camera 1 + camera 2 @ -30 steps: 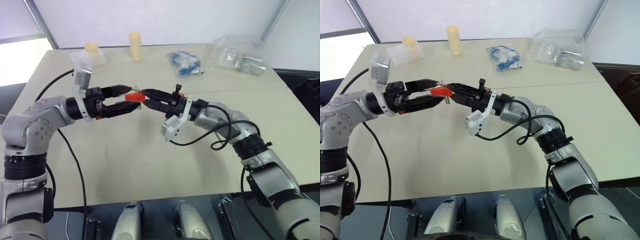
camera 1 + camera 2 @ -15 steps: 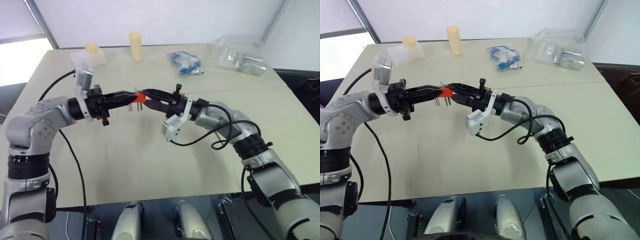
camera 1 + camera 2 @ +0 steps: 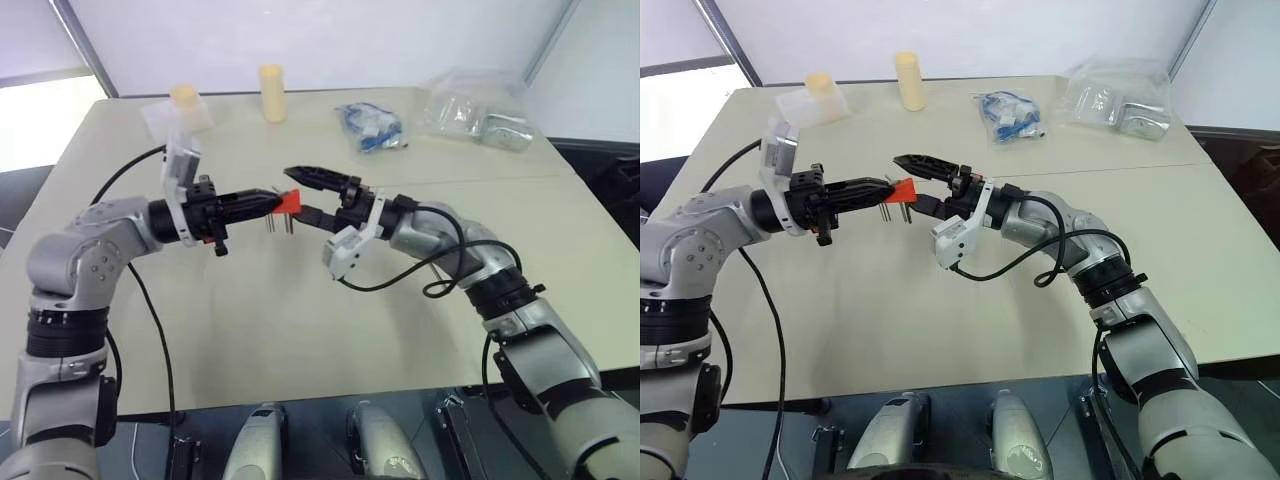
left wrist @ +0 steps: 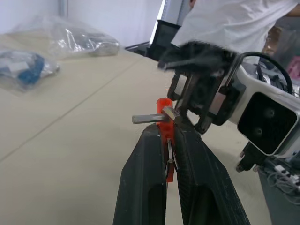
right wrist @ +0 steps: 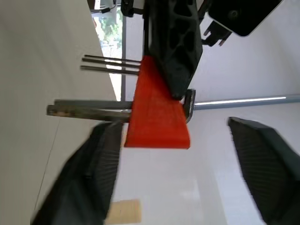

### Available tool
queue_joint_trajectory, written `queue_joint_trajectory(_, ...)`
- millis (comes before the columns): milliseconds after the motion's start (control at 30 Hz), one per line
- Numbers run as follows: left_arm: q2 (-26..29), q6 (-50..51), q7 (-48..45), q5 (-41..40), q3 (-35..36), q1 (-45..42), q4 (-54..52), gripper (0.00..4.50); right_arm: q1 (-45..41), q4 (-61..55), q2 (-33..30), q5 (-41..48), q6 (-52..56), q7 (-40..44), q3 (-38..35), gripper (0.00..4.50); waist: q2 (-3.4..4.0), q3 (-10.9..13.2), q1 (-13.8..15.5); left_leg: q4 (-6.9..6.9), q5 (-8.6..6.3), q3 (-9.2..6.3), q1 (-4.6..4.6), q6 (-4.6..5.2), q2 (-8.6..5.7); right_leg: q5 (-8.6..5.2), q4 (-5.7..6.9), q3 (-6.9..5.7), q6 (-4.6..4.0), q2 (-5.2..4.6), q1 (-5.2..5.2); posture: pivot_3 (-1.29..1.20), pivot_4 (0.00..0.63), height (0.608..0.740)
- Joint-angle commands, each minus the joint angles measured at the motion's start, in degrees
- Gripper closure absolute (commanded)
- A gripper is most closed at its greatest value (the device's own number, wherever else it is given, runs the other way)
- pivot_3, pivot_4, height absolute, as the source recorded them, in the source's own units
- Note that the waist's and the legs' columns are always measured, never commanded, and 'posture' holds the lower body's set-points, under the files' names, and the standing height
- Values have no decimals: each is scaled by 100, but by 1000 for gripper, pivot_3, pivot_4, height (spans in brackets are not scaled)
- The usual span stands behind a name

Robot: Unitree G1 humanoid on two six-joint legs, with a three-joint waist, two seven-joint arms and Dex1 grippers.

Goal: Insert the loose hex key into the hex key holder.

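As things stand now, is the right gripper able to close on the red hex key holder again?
Probably yes. The right gripper is open with its fingers on either side of the hex key holder, which the shut left gripper holds above the table; nothing stands between.

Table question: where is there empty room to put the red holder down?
The table is bare across its near half, below both arms, and along its right side. The far edge is crowded: two yellow cylinders, a blue packet and clear bags.
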Motion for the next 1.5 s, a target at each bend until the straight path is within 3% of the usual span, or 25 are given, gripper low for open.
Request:
queue_joint_trajectory(33, 26, -71, -9, -9, 68, -43, -169, 4500, -32, -253, 0, 253, 221, 197, -128, 49, 0, 0, 0, 0, 0, 0, 0, 0, 0, 0, 0, 0, 0, 0, 0, 0, 150, 740)
queue_joint_trajectory(200, -7, -81, 99, -37, 134, 26, -269, 4500, 62, -358, -196, 451, 628, 697, -181, 49, 0, 0, 1, 0, 0, 0, 0, 0, 0, 0, 1, 0, 0, 0, 0, 0, 150, 740)
queue_joint_trajectory(333, 82, -267, 76, 151, 51, 111, -441, 4500, 151, -187, -545, 1387, 2123, 2186, -467, 49, 0, 0, 20, 4, 0, 0, 0, 0, -1, 0, 0, -1, 0, -3, 5, 0, 150, 740)
queue_joint_trajectory(400, 134, -334, 58, 228, 27, 155, -541, 4500, 79, -338, -638, 2153, 3376, 3110, -753, 49, 0, 0, 20, 5, 0, 0, 0, 1, -2, 0, 0, -1, 1, -5, 6, 0, 150, 740)
queue_joint_trajectory(533, 197, -432, 6, 329, 13, 220, -646, 4500, -95, -988, -1324, 3520, 5869, 5511, -964, 49, 2, 1, 39, 4, -2, -3, 0, 4, 0, 0, -2, -3, 1, -4, 7, 0, 150, 740)
queue_joint_trajectory(700, 163, -572, -18, 456, -60, 309, -666, 4500, -67, -1264, -2281, 3854, 6168, 7152, -666, 49, 3, 2, 6, 2, -7, -1, 0, 12, 1, -1, -9, -3, 2, -4, 6, 0, 150, 740)
queue_joint_trajectory(1100, 25, -720, 151, 523, -82, 677, -885, 4500, 107, -914, -2303, 3423, 7534, 6925, -357, 49, 2, 2, 35, 5, -7, 2, -4, 12, 1, -1, -8, -1, 2, -7, 1, 0, 150, 740)
queue_joint_trajectory(1500, 44, -671, 324, 446, -44, 815, -1065, 4500, 576, -721, -2325, 2987, 7945, 6249, -212, 49, 2, 2, 46, 6, -7, 3, -4, 12, -1, -1, -7, -1, 2, -7, 1, 0, 150, 740)
